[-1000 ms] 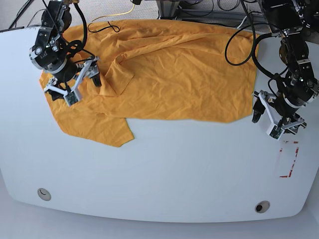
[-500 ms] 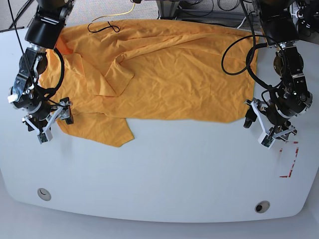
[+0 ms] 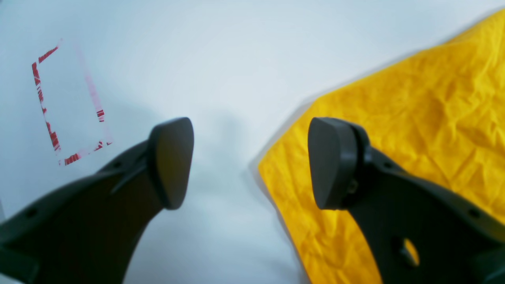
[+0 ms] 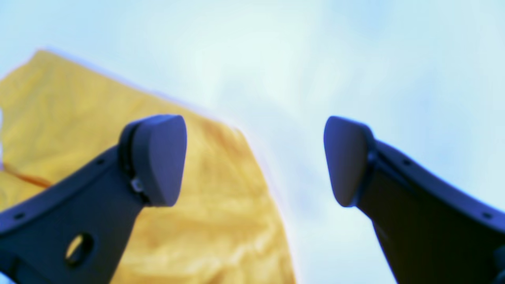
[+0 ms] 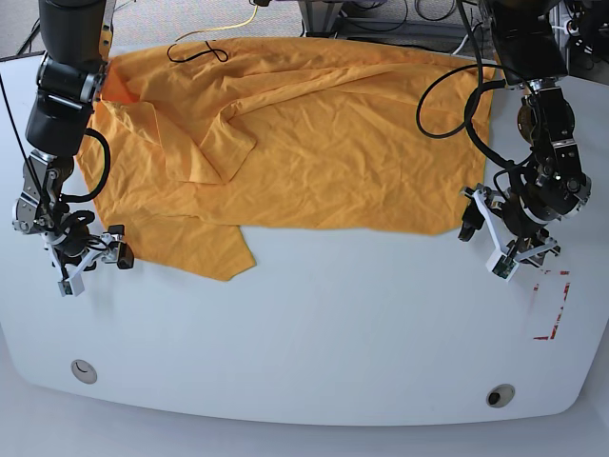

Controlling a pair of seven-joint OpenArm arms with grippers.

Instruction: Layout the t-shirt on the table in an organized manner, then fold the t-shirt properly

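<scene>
While spread rumpled across the far half of the bench [image 5: 314, 324], the t-shirt [image 5: 314, 143] looks soft, light and limp, apt to sag and slide. Best pinched at the hem corners: one just beside the left gripper [image 5: 497, 236], one beside the right gripper [image 5: 88, 259]. Both sets of jaws wide, empty.

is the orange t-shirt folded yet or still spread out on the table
Mostly spread, not folded: the t-shirt lies open across the table, wrinkled, one flap doubled over.
</scene>
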